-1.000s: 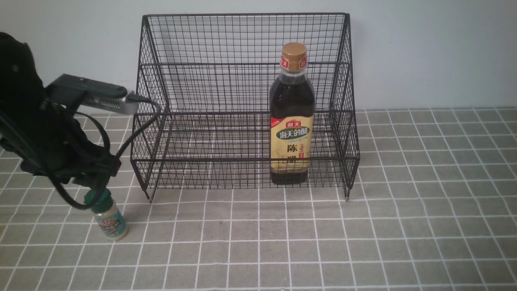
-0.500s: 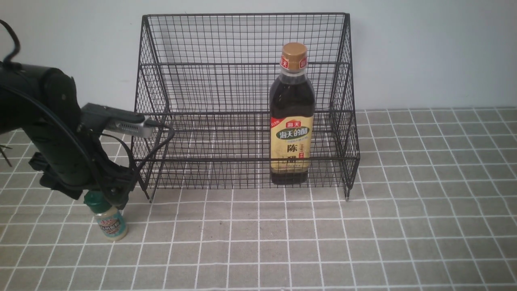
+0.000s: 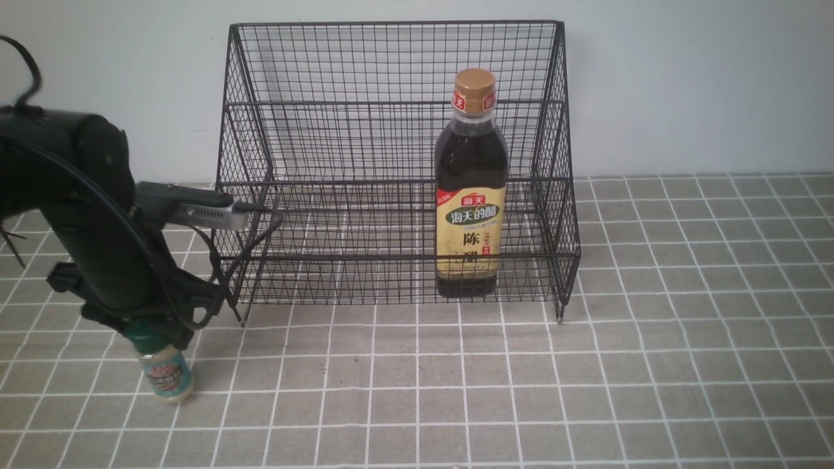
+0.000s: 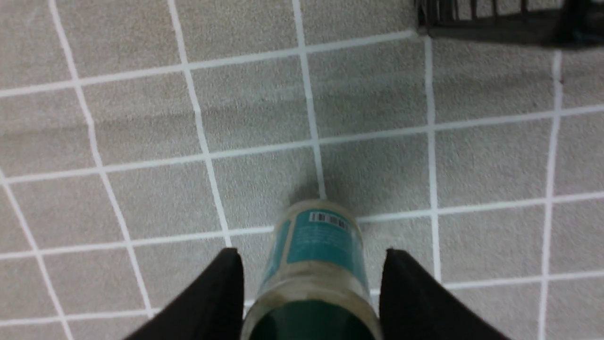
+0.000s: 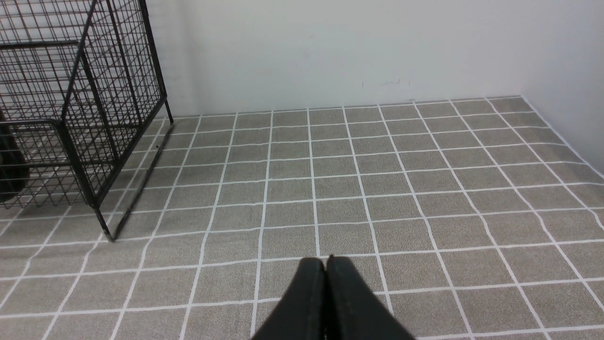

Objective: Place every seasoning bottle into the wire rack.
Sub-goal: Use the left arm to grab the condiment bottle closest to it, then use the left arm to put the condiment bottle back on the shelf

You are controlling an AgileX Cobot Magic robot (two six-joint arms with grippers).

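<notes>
Black left arm (image 3: 98,228) bent steeply down; left end effector (image 4: 311,252) set astride green cap (image 4: 311,329) of small teal-labelled shaker jar (image 3: 167,372), on grey checked bench (image 3: 586,391) beside black wire rack (image 3: 391,130); cap gripped. Right end effector (image 5: 325,259) closed.

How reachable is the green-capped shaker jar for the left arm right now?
Likely yes. The left pincer straddles the shaker jar from above, one finger on each side, with nothing between them and it. The wire rack stands apart to the side. The fingers already press the jar.
</notes>
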